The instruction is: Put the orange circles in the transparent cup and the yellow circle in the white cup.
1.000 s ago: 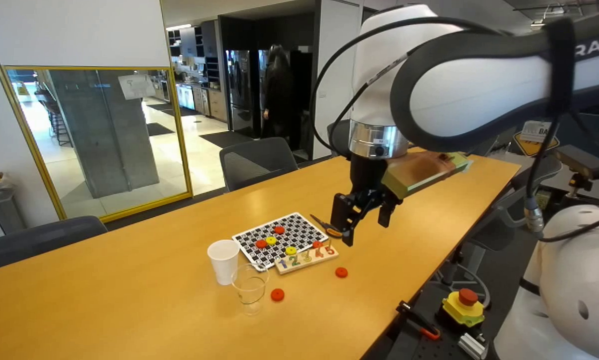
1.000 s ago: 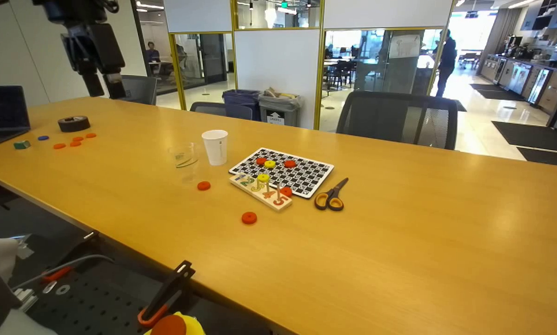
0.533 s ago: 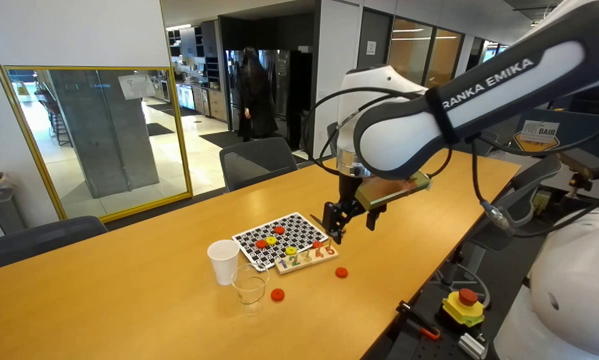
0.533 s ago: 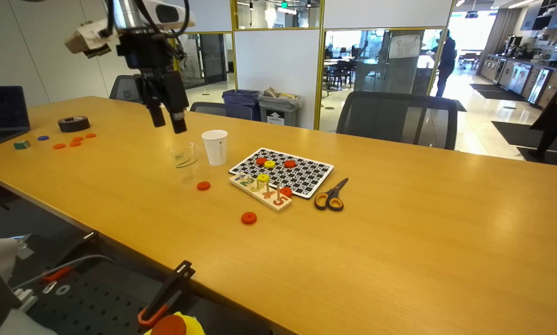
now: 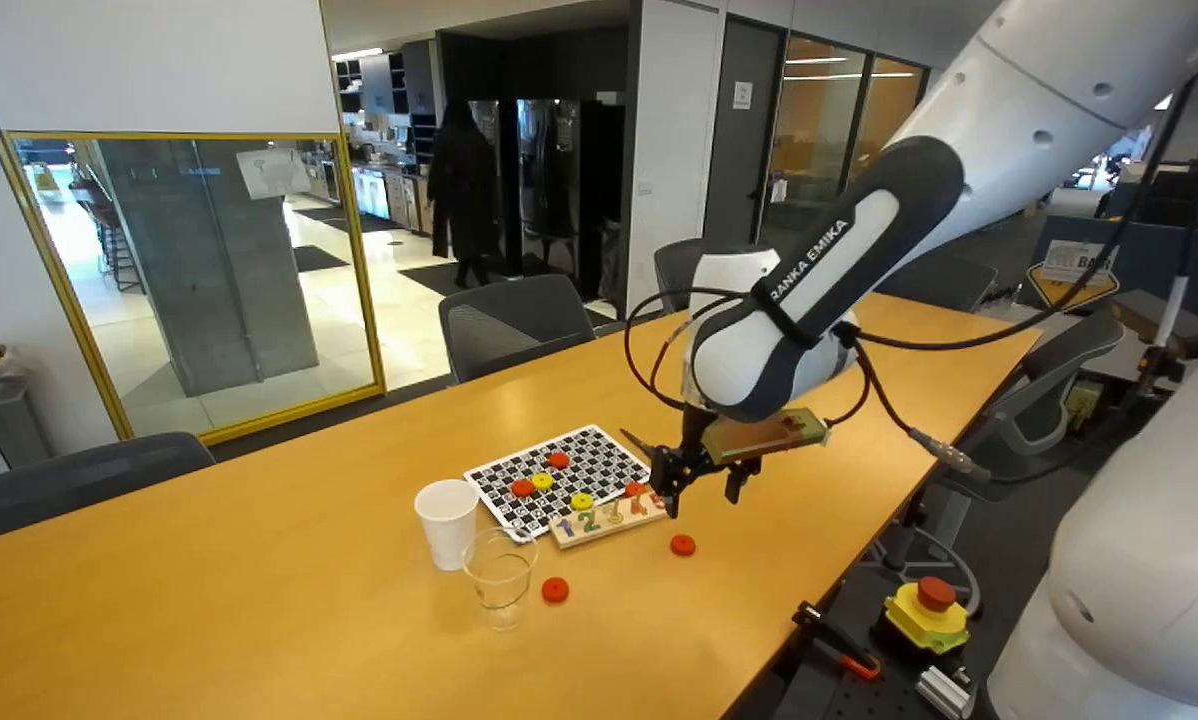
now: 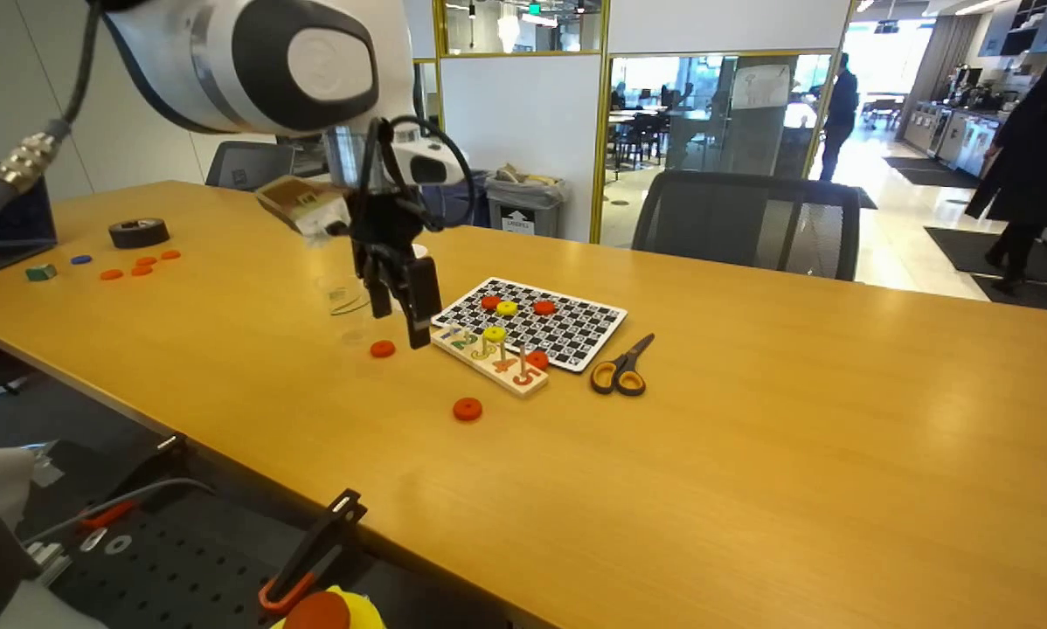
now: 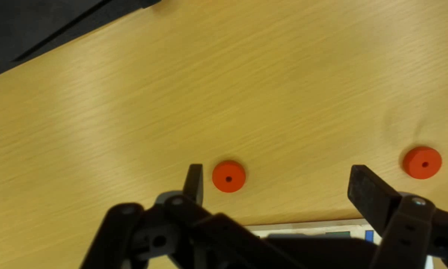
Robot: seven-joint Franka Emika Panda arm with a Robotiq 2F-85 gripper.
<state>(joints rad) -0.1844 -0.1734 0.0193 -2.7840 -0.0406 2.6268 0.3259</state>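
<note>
Gripper (image 7: 277, 169) sinking through that last second, jaws spread wide and holding nothing, and you've brought it nearer an orange circle (image 7: 229, 176) on the table (image 7: 134, 130)! In the wrist view it shows off-centre between those jaws; a nudge looks due before grasping. Transparent cup (image 5: 500, 578), near the white cup (image 5: 447, 525), shows nothing inside: collecting looks unstarted.

Black mesh chairs (image 6: 742, 223) stand along a long wooden bench (image 6: 794, 489). Behind them, white panels (image 6: 521, 140) and glass panes (image 6: 755, 140) sit in yellow frames (image 6: 602, 148). Dark mats (image 6: 930, 172) lie on the pale, shiny floor (image 5: 414, 350) near kitchen cabinets (image 6: 939, 127); a far window (image 6: 890, 70) glares white.
</note>
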